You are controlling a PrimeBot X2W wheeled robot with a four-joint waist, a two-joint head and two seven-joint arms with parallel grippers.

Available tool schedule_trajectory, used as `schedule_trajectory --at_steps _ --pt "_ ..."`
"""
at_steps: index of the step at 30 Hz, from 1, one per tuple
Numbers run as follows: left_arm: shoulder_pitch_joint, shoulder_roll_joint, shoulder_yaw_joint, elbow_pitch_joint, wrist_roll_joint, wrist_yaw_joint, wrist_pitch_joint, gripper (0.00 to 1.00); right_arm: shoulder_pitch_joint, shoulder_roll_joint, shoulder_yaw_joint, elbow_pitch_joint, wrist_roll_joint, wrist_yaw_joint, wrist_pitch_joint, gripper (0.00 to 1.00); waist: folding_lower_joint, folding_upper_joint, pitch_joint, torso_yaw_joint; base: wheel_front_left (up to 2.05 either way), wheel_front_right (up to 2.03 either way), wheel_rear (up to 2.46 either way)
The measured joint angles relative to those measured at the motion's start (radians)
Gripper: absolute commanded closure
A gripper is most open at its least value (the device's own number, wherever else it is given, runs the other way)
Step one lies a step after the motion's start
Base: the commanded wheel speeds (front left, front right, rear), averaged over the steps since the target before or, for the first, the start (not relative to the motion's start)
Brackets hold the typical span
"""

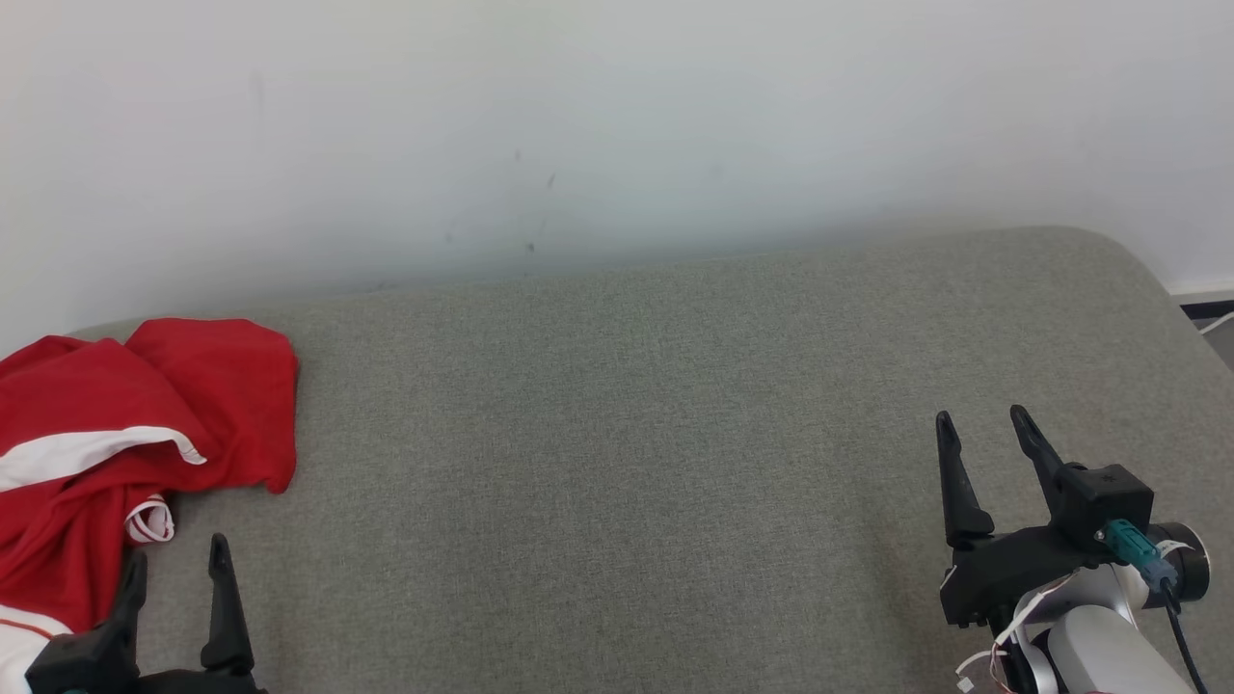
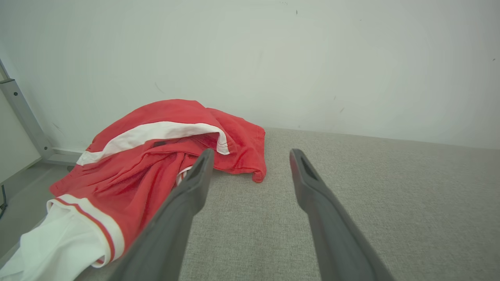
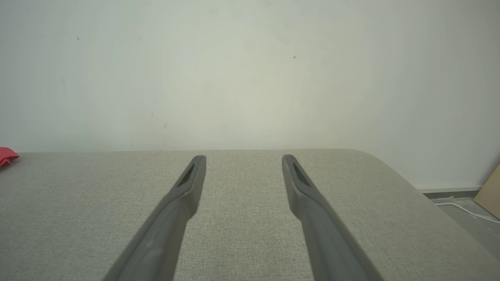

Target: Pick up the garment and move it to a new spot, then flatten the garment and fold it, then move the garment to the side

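The garment [image 1: 116,453] is red with white bands and lies crumpled at the far left of the grey padded surface [image 1: 617,463]; part of it hangs over the left edge. In the left wrist view the garment [image 2: 156,156] sits just ahead and left of the fingers. My left gripper [image 1: 178,569] is open at the lower left, right beside the garment's near edge, holding nothing. My right gripper [image 1: 983,434] is open at the lower right, far from the garment, over bare surface. A sliver of the garment [image 3: 7,156] shows at the left edge of the right wrist view.
A pale wall [image 1: 617,125] runs along the back of the surface. The surface's right end is rounded [image 1: 1138,270], with floor and a white cable [image 3: 465,208] beyond it. A metal frame leg [image 2: 23,117] stands left of the garment.
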Motion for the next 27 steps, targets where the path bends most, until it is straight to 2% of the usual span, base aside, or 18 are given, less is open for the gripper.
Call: schedule_trajectory --at_steps 12,27 --pt "-0.001 -0.012 -0.008 -0.014 -0.001 0.0 0.0 0.0 0.036 -0.002 -0.006 -0.01 -0.002 0.0 0.0 0.0 0.0 0.0 0.006 0.015 0.0 0.0 0.0" --pt "-0.035 -0.002 -0.034 0.013 0.012 -0.009 0.012 0.0 0.037 -0.001 -0.005 -0.012 -0.009 0.004 0.0 0.0 0.0 0.0 0.008 0.127 0.0 0.0 0.0"
